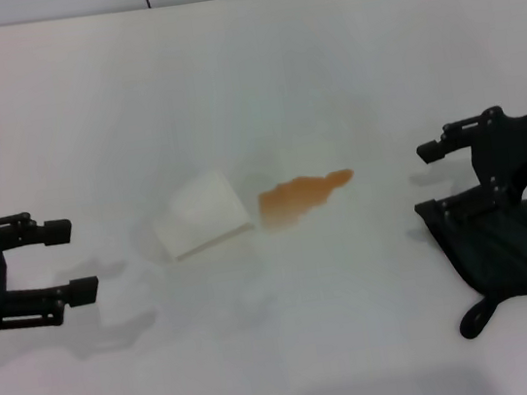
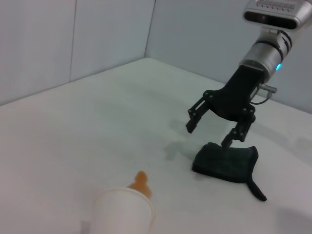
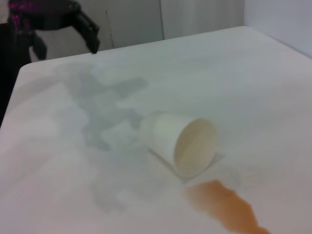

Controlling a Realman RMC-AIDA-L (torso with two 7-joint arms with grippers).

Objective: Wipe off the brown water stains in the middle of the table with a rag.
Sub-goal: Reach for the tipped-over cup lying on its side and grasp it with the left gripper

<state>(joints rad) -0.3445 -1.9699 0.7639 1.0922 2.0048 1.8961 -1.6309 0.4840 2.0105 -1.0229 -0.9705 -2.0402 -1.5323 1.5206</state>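
Observation:
The brown water stains [image 1: 298,197] lie in the middle of the white table [image 1: 247,82], right beside the mouth of a tipped white cup [image 1: 202,216]. They also show in the right wrist view [image 3: 224,207] and, partly behind the cup, in the left wrist view [image 2: 141,183]. The dark rag [image 1: 507,252] lies flat at the right with its loop tag toward the front edge. My right gripper [image 1: 425,180] is open above the rag's inner edge; its lower finger [image 2: 229,141] hovers above the rag [image 2: 226,163]. My left gripper [image 1: 71,259] is open and empty at the far left.
The cup [image 3: 180,144] lies on its side, mouth toward the stain, between my left gripper and the stain. Grey walls stand behind the table's far edge.

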